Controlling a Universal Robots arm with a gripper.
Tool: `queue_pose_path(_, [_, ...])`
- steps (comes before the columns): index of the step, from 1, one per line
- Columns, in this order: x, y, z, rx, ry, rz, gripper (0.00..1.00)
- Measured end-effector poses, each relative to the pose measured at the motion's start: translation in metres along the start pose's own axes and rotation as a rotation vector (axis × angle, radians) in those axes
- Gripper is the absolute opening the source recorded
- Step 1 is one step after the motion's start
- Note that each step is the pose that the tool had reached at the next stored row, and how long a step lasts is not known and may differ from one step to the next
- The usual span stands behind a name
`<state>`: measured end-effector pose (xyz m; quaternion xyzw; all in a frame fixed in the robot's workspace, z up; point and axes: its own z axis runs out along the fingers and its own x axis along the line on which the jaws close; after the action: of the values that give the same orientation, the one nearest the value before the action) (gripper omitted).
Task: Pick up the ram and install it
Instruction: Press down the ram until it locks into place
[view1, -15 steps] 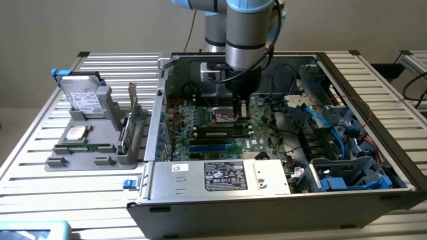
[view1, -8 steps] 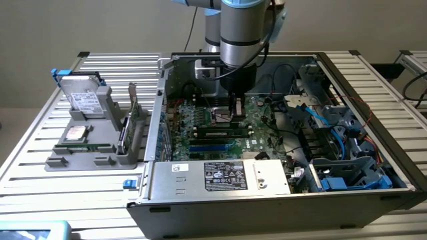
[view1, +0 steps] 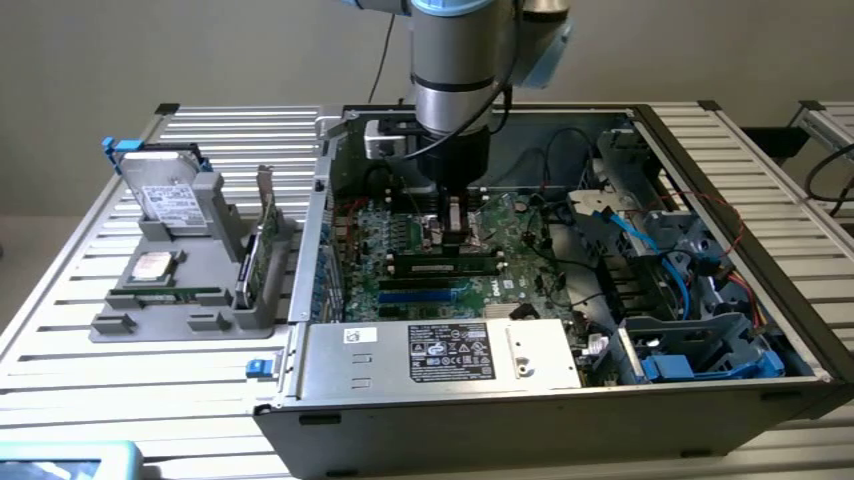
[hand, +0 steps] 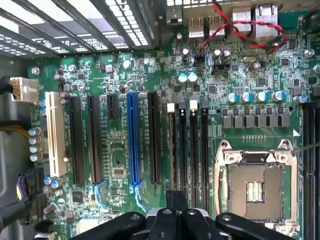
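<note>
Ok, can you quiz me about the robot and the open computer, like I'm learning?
1. True or false: the square processor socket on the motherboard has a chip in it.
2. What colour is the one coloured long slot among the black ones? A red, B blue, C yellow.
3. Fill in: the gripper, down inside the computer case, is ____ (open or shut).
Key: 1 false, the socket is empty; 2 B; 3 shut.

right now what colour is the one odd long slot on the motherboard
Blue slot, clearest in the wrist view.
</note>
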<state>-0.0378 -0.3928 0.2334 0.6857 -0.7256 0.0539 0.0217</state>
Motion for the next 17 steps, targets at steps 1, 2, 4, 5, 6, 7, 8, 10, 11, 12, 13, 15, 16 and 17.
queue_pose_path(1, [0.000,0.0028,-0.0001,0.0028,-0.0001,0.000,0.11])
queue_pose_path(2, [0.000,0.0052,-0.0003,0.0061,-0.0002,0.001,0.11])
queue_pose_path(4, [0.001,0.0095,-0.0003,0.0153,-0.0008,0.002,0.11])
queue_pose_path(5, [0.001,0.0111,0.0000,0.0229,-0.0014,0.003,0.11])
queue_pose_path(6, [0.001,0.0121,0.0004,0.0324,-0.0020,0.004,0.11])
queue_pose_path(7, [0.000,0.0122,0.0008,0.0401,-0.0027,0.004,0.11])
queue_pose_path(8, [0.000,0.0123,0.0013,0.0464,-0.0035,0.005,0.11])
queue_pose_path(10, [0.001,0.0136,0.0017,0.0474,-0.0034,0.005,0.11])
queue_pose_path(11, [0.001,0.0141,0.0017,0.0473,-0.0031,0.006,0.11])
queue_pose_path(12, [0.001,0.0141,0.0017,0.0470,-0.0030,0.006,0.11])
queue_pose_path(13, [0.001,0.0142,0.0018,0.0463,-0.0030,0.005,0.11])
queue_pose_path(15, [0.001,0.0141,0.0019,0.0406,-0.0029,0.005,0.11])
queue_pose_path(16, [0.001,0.0141,0.0019,0.0344,-0.0026,0.004,0.11])
queue_pose_path(17, [0.001,0.0141,0.0019,0.0269,-0.0022,0.003,0.11])
